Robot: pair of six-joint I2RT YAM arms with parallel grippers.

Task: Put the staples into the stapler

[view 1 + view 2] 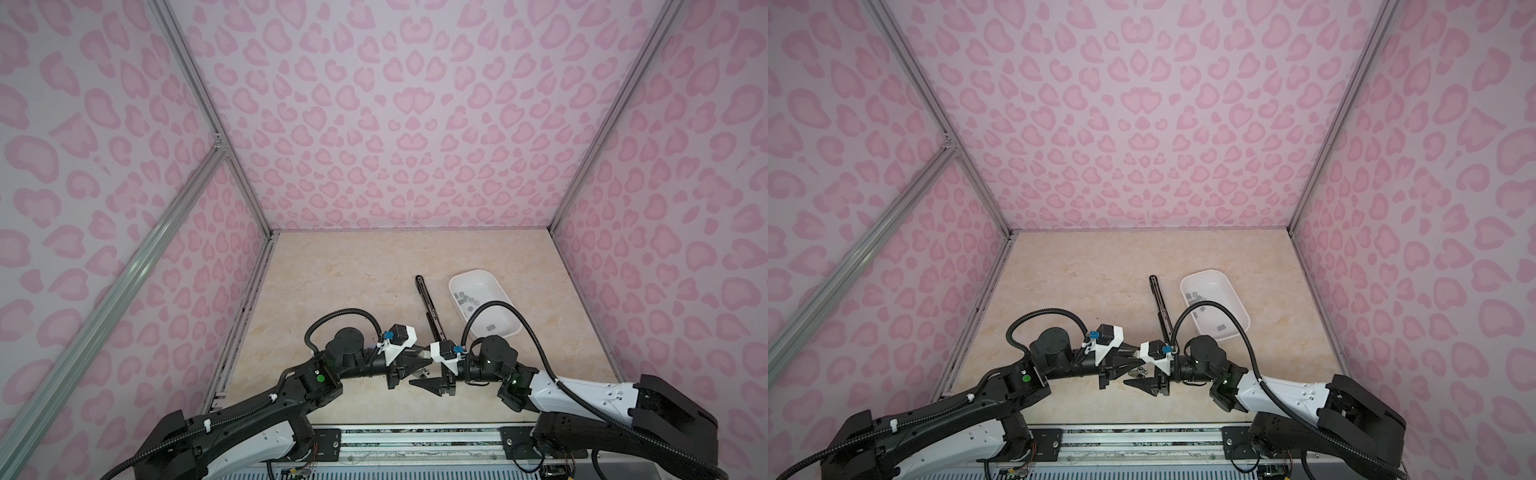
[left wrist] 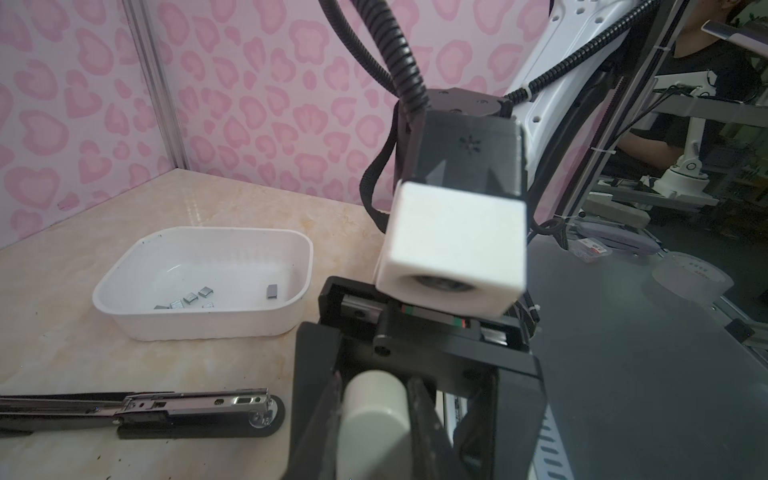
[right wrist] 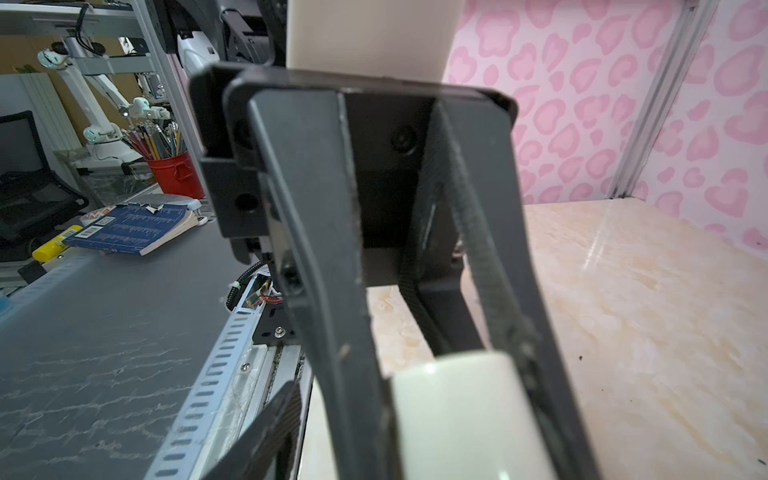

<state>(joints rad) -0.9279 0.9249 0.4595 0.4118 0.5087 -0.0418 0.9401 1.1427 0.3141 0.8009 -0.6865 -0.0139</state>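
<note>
The left gripper (image 1: pixel 423 365) is clenched, tips between the right gripper's (image 1: pixel 419 372) parted jaws, probably for a hand-over; it pinches a white cylindrical thing. Beyond them the stapler (image 1: pixel 428 307) lies opened flat for loading, the staples (image 1: pixel 467 298) in the white tray (image 1: pixel 482 274) beside it.

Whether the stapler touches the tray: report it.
Apart. The left wrist view shows bare table between the stapler and the tray; both top views show a gap too.

In both top views we are finding the staples (image 1: pixel 467 297) too small to count. The right wrist camera (image 1: pixel 445 351) is hiding the near end of the stapler (image 1: pixel 428 305) — the left wrist view is cropping its far end.
</note>
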